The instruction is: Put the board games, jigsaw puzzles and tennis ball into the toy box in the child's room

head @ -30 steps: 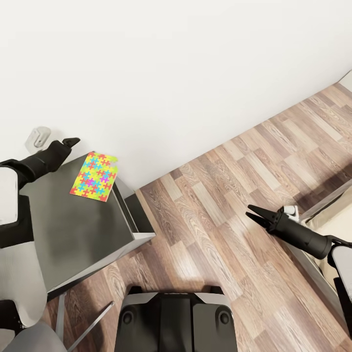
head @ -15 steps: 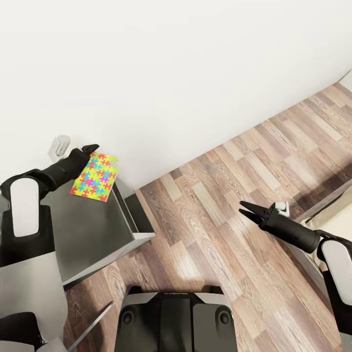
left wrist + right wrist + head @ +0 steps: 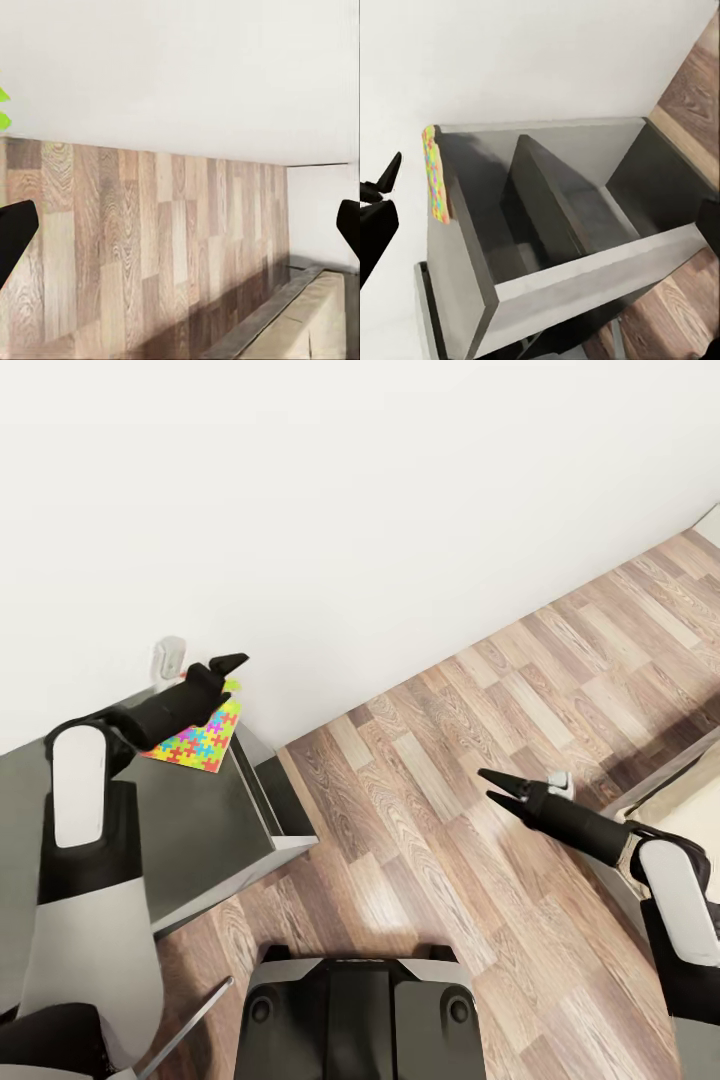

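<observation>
From the right wrist view: open shelf compartments beneath the table, split by a dark divider, with the jigsaw puzzle seen edge-on at the far corner of the top — hidden from the head camera, which looks down on the grey surface. From the left wrist view: wood floor, white wall, and the bed frame in a corner.

In the head view, puzzle flat at the table's far corner by the wall, partly covered by the left gripper, fingertips beyond its far edge, fingers spread apart. Left arm stretched forward over the tabletop. Right gripper out over the floor — parted, empty, well away from the puzzle.
</observation>
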`<state>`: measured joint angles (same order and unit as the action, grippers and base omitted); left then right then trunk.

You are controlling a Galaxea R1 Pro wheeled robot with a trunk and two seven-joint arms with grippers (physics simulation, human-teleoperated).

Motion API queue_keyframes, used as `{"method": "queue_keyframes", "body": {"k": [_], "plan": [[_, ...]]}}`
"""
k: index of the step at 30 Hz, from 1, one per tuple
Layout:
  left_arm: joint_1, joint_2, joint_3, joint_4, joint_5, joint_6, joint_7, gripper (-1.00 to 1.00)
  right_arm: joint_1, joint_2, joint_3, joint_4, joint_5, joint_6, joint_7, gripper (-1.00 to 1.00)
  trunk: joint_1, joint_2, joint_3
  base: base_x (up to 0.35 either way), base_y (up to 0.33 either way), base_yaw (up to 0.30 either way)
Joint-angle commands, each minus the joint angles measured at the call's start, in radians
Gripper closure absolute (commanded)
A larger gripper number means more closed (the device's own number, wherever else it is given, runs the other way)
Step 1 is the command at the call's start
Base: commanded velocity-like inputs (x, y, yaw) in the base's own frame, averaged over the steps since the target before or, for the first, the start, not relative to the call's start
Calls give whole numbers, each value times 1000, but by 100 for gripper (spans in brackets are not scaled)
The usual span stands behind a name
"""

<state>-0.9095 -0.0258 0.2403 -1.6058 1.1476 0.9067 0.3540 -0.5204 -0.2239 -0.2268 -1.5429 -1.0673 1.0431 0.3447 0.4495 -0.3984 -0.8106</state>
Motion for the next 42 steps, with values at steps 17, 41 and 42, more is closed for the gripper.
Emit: {"method": "queue_keyframes", "body": {"k": [17,41,42], "plan": [[-17,-14,-46,-2,166,57,70,-100,-91,32,2,83,-15,4,-89,-100,1,-2,-1,0,0,5],[-36,-35,-100,-2,357,67,141,-100,-134,22,-5,93,-20,4,-98,-100,1,-2,12,0,0,211],[-36,-35,-100,-2,357,67,141,-100,-134,22,-5,93,-20,4,-98,-100,1,-2,12,0,0,271]]}}
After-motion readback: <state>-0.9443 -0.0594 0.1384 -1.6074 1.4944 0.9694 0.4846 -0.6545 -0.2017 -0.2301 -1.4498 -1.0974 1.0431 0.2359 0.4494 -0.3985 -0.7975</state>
